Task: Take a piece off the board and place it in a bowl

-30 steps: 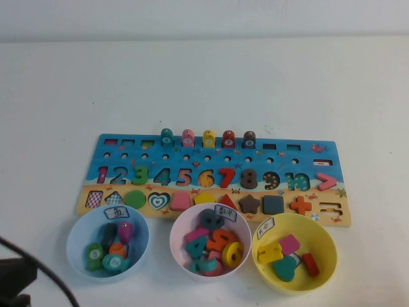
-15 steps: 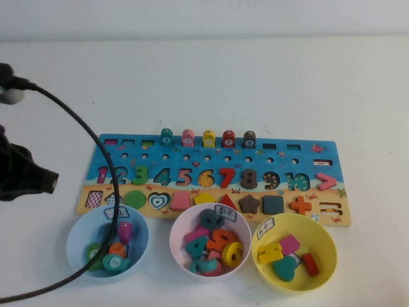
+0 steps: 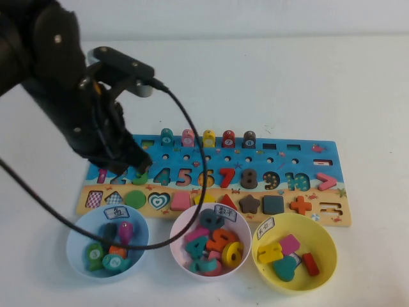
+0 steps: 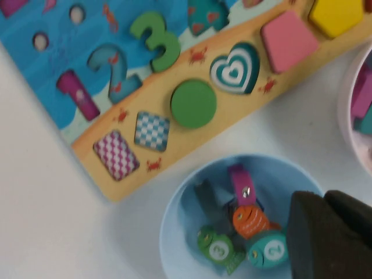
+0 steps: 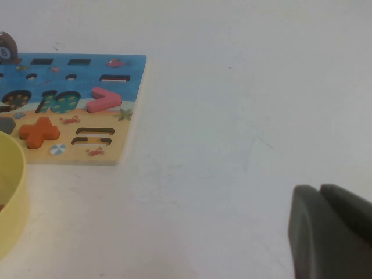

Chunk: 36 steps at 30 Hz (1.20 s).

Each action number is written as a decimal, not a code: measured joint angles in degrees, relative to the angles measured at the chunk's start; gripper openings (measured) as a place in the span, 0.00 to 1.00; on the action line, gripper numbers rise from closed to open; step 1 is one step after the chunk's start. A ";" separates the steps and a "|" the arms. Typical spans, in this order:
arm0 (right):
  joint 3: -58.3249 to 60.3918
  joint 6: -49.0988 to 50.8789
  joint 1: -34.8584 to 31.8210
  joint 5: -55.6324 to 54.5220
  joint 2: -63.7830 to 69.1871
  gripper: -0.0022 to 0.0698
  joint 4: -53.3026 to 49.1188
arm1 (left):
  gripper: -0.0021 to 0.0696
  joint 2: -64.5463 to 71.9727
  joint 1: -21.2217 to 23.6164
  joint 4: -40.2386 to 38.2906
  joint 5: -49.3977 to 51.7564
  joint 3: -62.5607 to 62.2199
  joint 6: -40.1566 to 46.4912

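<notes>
The left end effector [image 3: 142, 165] hangs over the board's [image 3: 307, 155] left end, above the 2 and 3, and it is closed and empty. The piece [image 3: 167, 137] stands just beyond it in the peg row, touching nothing but its hole. The bowl [image 3: 77, 233] sits behind the end effector, on the near side, already holding several fish. The pink peg [image 3: 188, 137] stands right beside the piece, so a descent slightly off to that side could knock or grab the wrong peg. The right end effector [image 5: 328, 232] is off to the side over bare table [image 5: 232, 87], apparently closed and empty.
</notes>
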 joint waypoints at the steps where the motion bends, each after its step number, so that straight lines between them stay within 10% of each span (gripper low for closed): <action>1: 0.00 0.00 0.00 0.00 0.00 0.01 0.00 | 0.02 1.50 -0.83 0.11 0.05 -1.77 0.00; 20: 0.00 0.00 0.00 0.00 0.00 0.01 0.00 | 0.04 20.23 -0.24 4.40 0.55 -30.07 -4.05; 30: 0.00 0.00 0.00 0.00 0.00 0.01 0.00 | 0.42 30.61 0.25 4.40 0.80 -32.39 -7.95; 36: 0.00 0.00 0.00 0.00 0.00 0.01 0.00 | 0.46 36.21 0.75 3.60 0.70 -38.37 -12.02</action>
